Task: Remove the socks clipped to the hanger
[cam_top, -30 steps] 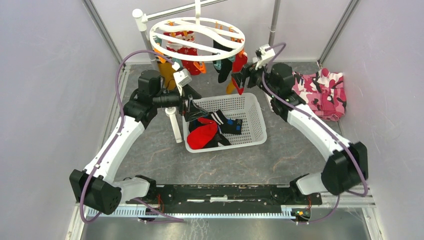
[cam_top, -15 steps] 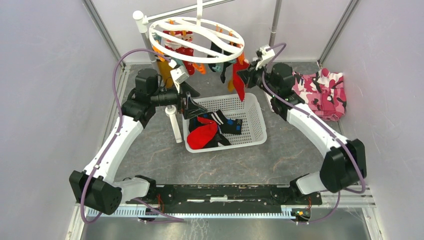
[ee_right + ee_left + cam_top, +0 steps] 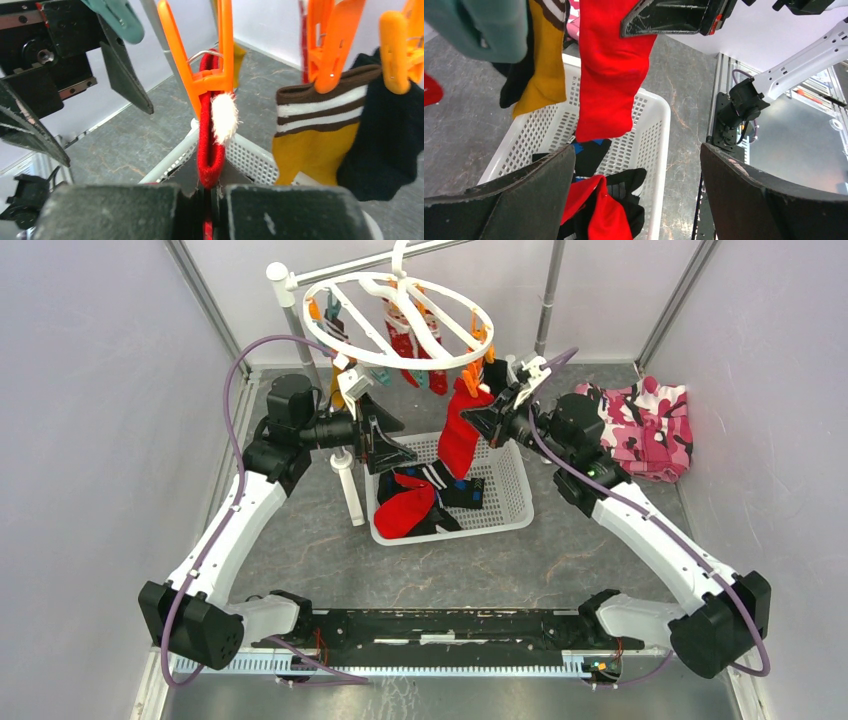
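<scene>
The white round hanger (image 3: 400, 318) hangs at the back with orange and teal clips. My right gripper (image 3: 475, 421) is shut on a red sock (image 3: 457, 440) that an orange clip (image 3: 210, 75) still holds by its cuff; the sock (image 3: 210, 150) runs down between the shut jaws (image 3: 210, 192). A mustard sock (image 3: 310, 150) with a striped cuff and a black sock (image 3: 385, 150) hang beside it. My left gripper (image 3: 405, 443) stands open and empty over the basket's left side, just left of the red sock (image 3: 611, 75).
A white perforated basket (image 3: 520, 490) under the hanger holds red and black socks (image 3: 420, 502). A pink camouflage cloth (image 3: 645, 425) lies at the right. A white post (image 3: 346, 485) stands left of the basket. Grey walls close in on both sides.
My right gripper has shut on the red sock and drawn it sideways. The hanger has swung round. My left gripper has hardly moved.
</scene>
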`<state>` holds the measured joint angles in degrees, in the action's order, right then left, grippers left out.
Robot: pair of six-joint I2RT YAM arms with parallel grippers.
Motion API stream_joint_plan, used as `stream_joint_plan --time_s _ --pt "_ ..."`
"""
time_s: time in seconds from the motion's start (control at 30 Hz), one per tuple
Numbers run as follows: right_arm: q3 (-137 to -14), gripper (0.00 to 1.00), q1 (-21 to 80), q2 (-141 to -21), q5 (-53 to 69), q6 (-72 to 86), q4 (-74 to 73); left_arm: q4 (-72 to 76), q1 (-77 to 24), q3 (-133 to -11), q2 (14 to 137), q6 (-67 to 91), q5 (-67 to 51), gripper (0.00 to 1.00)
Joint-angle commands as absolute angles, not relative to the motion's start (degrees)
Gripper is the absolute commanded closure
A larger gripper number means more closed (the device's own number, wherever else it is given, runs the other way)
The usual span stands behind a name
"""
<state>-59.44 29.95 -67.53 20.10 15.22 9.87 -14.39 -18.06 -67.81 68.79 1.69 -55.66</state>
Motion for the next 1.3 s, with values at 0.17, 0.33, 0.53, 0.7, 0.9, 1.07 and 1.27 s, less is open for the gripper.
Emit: stream_joint_plan --time_s 0.17,0.33,0.53,0.7,0.9,1.07,1.27 --pt "-63.05 0.99 34.69 -69.07 30.82 23.33 12.56 -6.84 -18.05 -64.25 67.21 10.27 -60.00 0.00" --pt "-63.37 0.98 37.70 -70.37 31.87 26.18 15.86 -3.27 -18.54 -62.72 67.46 11.42 -60.39 0.00" --pt "-63.70 0.97 39.43 -72.26 32.92 28.61 18.90 -0.93 -18.58 -63.92 69.08 9.96 -60.60 0.00" --pt "-63.93 0.97 39.80 -73.06 33.08 29.99 20.27 -0.19 -18.58 -64.56 70.39 10.33 -64.24 0.02" --pt "-63.44 0.95 39.81 -73.47 34.84 32.82 23.12 -0.86 -18.63 -64.15 70.29 9.41 -68.22 0.17" --pt "-62.92 0.80 39.79 -73.54 34.45 33.48 23.62 -1.15 -18.60 -64.77 70.41 9.60 -68.79 0.59" --pt "-63.75 0.40 39.31 -72.43 29.01 31.89 21.74 -1.67 -18.58 -64.93 70.40 11.50 -67.28 0.86"
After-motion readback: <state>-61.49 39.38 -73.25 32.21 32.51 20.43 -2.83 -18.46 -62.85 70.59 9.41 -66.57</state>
